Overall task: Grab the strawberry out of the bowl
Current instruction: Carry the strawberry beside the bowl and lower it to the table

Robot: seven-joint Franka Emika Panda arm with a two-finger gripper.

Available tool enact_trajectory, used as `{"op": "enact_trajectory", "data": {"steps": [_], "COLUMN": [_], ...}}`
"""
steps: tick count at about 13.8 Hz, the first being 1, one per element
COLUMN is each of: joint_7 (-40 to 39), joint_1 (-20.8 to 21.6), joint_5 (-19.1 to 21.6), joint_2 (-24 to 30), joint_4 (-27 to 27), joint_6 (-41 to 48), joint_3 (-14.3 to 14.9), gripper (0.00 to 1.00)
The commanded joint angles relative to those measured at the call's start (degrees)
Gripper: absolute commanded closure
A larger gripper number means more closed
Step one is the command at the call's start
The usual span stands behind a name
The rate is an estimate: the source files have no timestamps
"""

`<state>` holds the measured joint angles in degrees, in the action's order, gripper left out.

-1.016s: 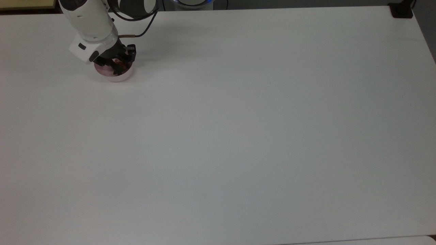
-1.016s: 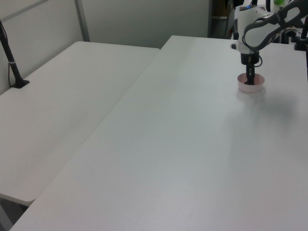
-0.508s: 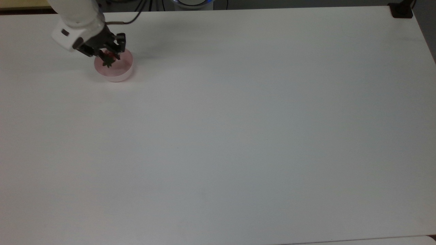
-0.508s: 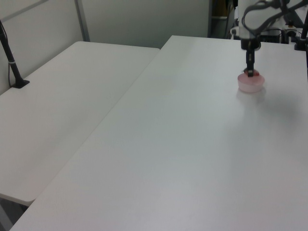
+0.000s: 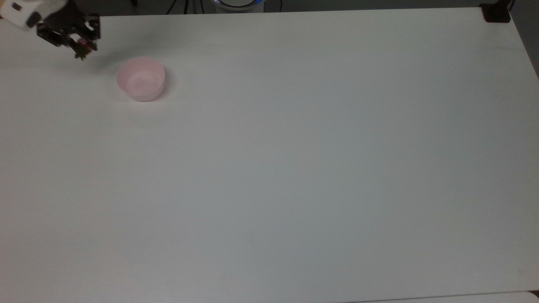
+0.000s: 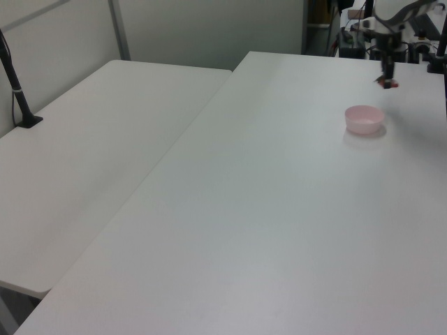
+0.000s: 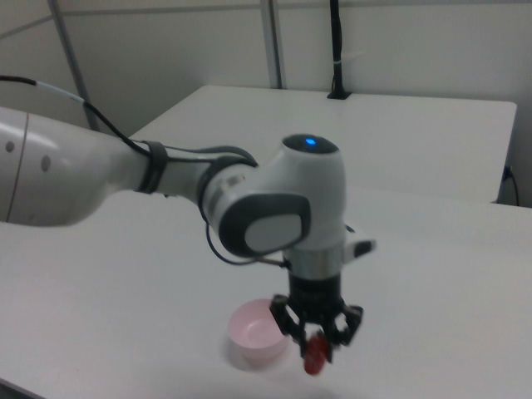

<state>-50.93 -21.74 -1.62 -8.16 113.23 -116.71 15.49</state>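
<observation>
1. While the gripper (image 5: pixel 82 47) hangs in the air near the top view's upper left corner, its fingers are closed onto the strawberry (image 5: pixel 83 47), which sits between the tips with its red body downward in the right view (image 7: pixel 314 359).
2. Bowl (image 5: pixel 140 79): pale pink, upright on the white table (image 5: pixel 294 168), with nothing visible inside. It stands apart from the gripper, to the gripper's right and below it in the top view.
3. Edges: the bowl sits near the table's far edge in the top view, well in from the top view's left side. The gripper is close to that far edge.
4. Open room: the tabletop to the top view's right of the bowl and below it is bare white surface.
5. In the left view, the gripper (image 6: pixel 387 82) is above and behind the bowl (image 6: pixel 364 119), not touching it.
</observation>
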Motion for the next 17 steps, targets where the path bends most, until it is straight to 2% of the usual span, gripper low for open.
{"op": "enact_trajectory", "data": {"steps": [1, 3, 5, 7, 8, 9, 13, 17], "joint_7": [-3.91, -4.09, -2.6, -1.37, -1.19, -0.66, 8.2, 19.97], "joint_1": [-3.03, -5.06, -4.89, -4.62, -4.62, -4.62, -3.14, 2.83], "joint_5": [-0.66, -0.66, -0.23, -0.22, -0.14, 0.13, 0.04, 0.65], "joint_2": [-4.75, -8.43, -12.04, -12.67, -12.76, -12.24, -7.06, -0.47], "joint_4": [-0.73, -0.82, -3.44, -4.24, -4.42, -4.51, -5.82, -14.51], "joint_6": [-7.45, -12.9, -13.98, -13.98, -13.81, -13.29, -7.16, 12.87], "joint_3": [-0.02, 0.07, 0.07, 0.07, 0.07, 0.07, -0.55, -1.07], "gripper": [0.76, 0.76, 0.76, 0.74, 0.52, 0.01, 0.0, 0.0]}}
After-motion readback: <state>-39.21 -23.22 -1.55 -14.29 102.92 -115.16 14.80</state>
